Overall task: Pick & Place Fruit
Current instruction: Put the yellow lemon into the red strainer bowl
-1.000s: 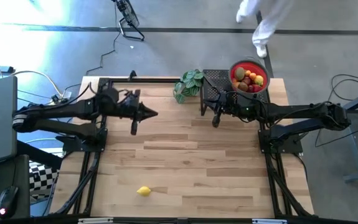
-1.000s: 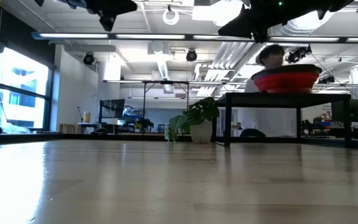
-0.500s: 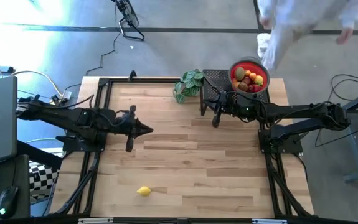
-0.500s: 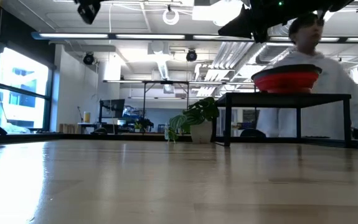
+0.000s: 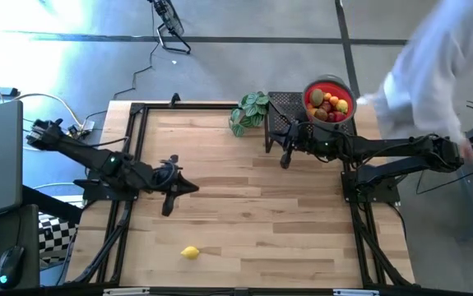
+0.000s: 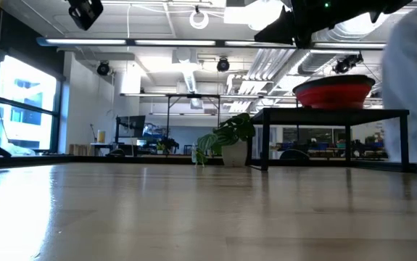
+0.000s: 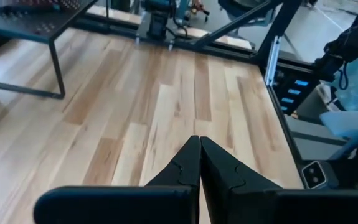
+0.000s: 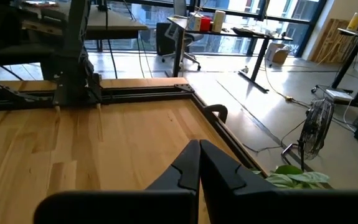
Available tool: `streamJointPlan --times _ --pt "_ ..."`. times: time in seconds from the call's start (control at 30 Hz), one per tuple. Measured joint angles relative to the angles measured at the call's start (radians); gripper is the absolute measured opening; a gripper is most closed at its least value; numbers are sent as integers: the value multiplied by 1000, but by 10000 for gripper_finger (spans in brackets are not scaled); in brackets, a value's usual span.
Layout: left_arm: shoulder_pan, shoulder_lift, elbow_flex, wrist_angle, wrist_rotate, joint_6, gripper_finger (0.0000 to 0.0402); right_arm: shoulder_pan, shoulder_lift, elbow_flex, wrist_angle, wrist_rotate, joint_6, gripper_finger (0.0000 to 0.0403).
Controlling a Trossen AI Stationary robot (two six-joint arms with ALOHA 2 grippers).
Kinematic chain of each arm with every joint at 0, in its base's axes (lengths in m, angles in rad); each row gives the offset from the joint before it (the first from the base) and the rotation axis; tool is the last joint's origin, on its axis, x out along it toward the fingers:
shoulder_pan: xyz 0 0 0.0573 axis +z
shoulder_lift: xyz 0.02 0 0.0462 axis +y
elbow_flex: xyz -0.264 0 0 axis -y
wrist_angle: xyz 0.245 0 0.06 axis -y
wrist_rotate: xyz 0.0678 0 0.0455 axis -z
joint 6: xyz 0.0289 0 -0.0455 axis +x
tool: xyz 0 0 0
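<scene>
A leafy plant (image 5: pixel 248 111) sits at the table's (image 5: pixel 244 214) far edge, just beside a black stand (image 5: pixel 279 105). A person in white (image 5: pixel 433 78) blurs past the right corner, cables (image 5: pixel 146 70) on the floor.

Legible text, labels, brands, numbers, signs: none in any view. No readable markings on arms, table, bowl or room fittings.

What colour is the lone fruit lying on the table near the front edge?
Yellow; the lone fruit shows best in the high view.
</scene>
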Motion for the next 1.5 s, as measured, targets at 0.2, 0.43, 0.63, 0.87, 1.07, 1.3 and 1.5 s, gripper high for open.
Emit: streamJointPlan --times 0.2,0.43,0.63,0.87,1.07,1.3,1.5 --pt "-94 31 0 0 -105 -24 1 0 0 0 -38 -4 3 2" --pt "-164 41 0 1 -154 -108 1 0 0 0 -29 -97 30 2" --pt "-224 41 0 2 -158 -126 0 0 0 0 -14 -147 119 2" --pt "-281 78 1 4 -181 -165 0 0 0 0 -18 -155 270 2" --pt "-343 158 6 1 -222 -266 0 25 0 0 -20 -153 274 2" --pt "-421 330 179 -82 -245 -286 0 87 0 0 -24 -150 282 2" --pt "-430 464 400 -442 -233 -449 0 134 0 0 -24 -149 284 2"
